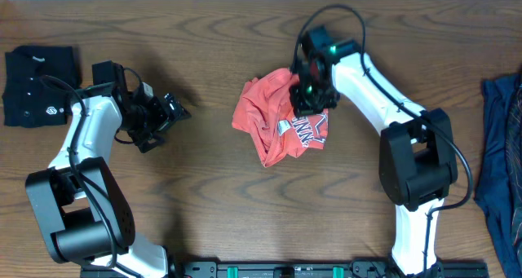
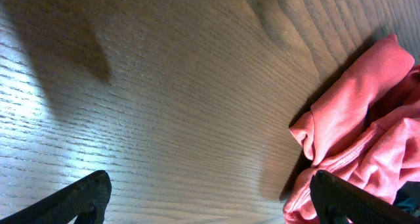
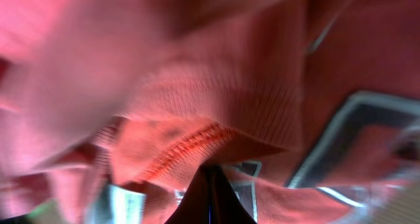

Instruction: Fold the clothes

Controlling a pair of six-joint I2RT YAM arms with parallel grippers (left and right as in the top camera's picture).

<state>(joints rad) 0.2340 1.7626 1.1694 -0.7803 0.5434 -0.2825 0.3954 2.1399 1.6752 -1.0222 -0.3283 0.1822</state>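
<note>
The coral-red T-shirt [image 1: 263, 119] lies crumpled in the middle of the table, its white-and-navy lettering [image 1: 308, 130] on the right side. My right gripper [image 1: 308, 97] is just above the shirt's upper right part. In the right wrist view its jaws [image 3: 210, 179] are pressed together with a fold of the T-shirt [image 3: 216, 86] at their tip. My left gripper [image 1: 167, 125] stands open over bare wood to the left of the shirt. Its fingers [image 2: 79, 198] are wide apart, and the T-shirt's edge [image 2: 367, 119] lies by the right one.
A folded black shirt [image 1: 37, 86] lies at the far left edge. A dark blue garment [image 1: 502, 164] hangs over the right edge of the table. Bare wooden table [image 1: 204, 188] surrounds the T-shirt.
</note>
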